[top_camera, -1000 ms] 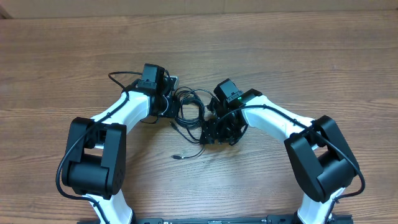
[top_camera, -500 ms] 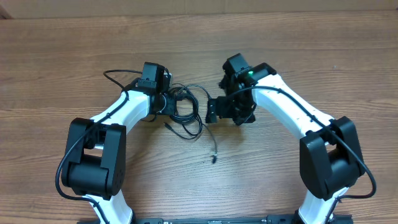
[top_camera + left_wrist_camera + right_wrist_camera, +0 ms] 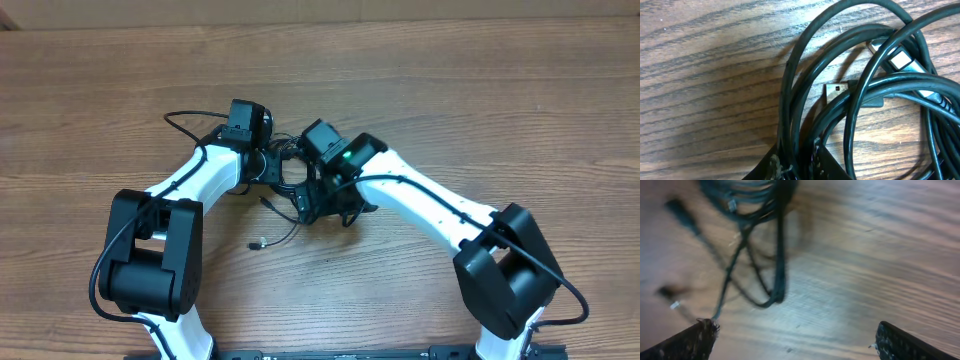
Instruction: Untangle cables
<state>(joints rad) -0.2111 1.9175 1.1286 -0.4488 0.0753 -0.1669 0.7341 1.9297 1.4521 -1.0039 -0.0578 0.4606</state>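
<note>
— Overhead, entry one: cables [image 3: 290, 182], thin, black, bunched in overlapping loops mid-desk between the two arms. One loose plug end [image 3: 262, 242] trailing toward the near side. Held by what?

— By left gripper [image 3: 270, 166], closed on a few strands of the bundle. In left wrist view, cords pinched between the fingers [image 3: 771, 167], with a silver plug [image 3: 900, 60] lying across the loops. As for right gripper [image 3: 320, 200]: spread wide, empty, hovering at the bundle's right edge.

— Hazards, in order?

— First: closing on several strands at once, likely tightening the knot rather than loosening it. Second: pulling against the left pinch, likely dragging the whole bundle or slipping thin cord out of the hold. Third: plug heads catching inside a loop and jamming there. Fourth: right wrist view blurred, so the exact strand below not to be told; easy to pick the wrong one.

— Surface?

— Desk [image 3: 480, 90]: brown wood-grain, flat, matte. Smooth by the look of it, so probably little resistance to sliding cord.

— Room?

— Hardly any on show. Pale strip [image 3: 320, 8] along the far edge, nature unclear. No walls or people visible.
</note>
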